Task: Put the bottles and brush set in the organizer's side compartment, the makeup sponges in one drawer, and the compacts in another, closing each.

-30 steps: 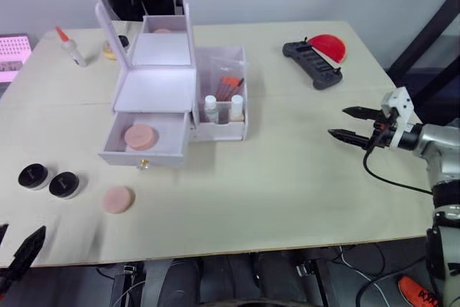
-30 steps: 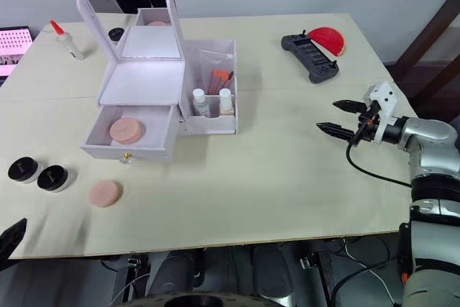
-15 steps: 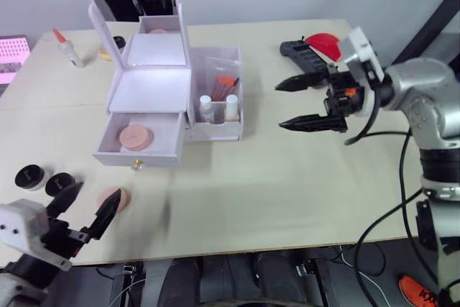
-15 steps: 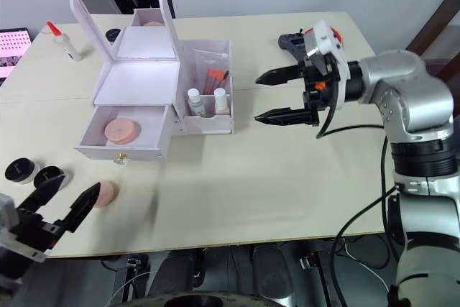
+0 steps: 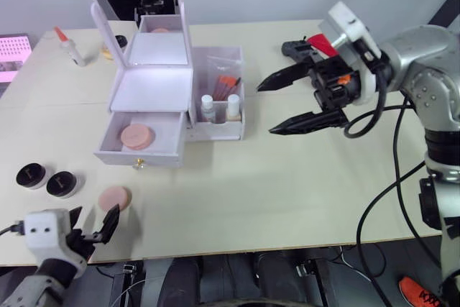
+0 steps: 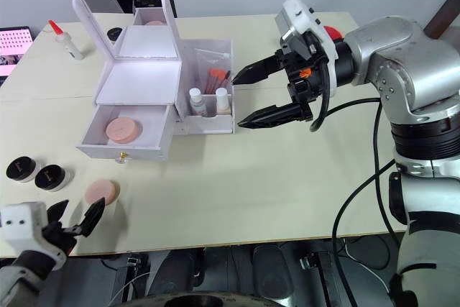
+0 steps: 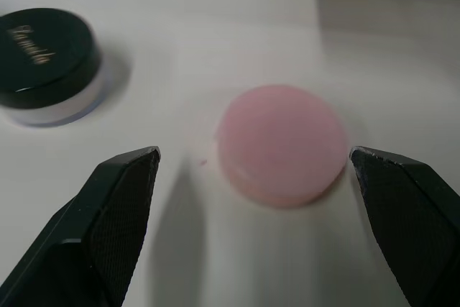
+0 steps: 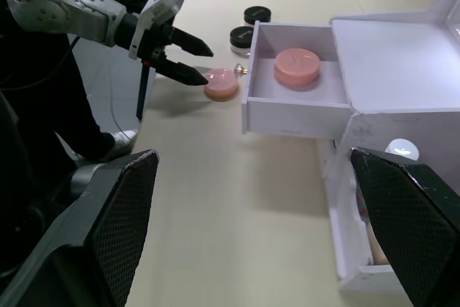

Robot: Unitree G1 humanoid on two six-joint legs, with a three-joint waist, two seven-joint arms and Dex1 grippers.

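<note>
Pale wooden surface carries a white organizer whose side compartment already holds the bottles and brush set, while its lower drawer stands open with one pink sponge inside. Near the front edge, the left pincer is spread wide just short of the second sponge, beside two black compacts. That sponge appears next: the pincer must advance, straddle and clench it, while the right pincer hangs released beside the organizer.
</note>
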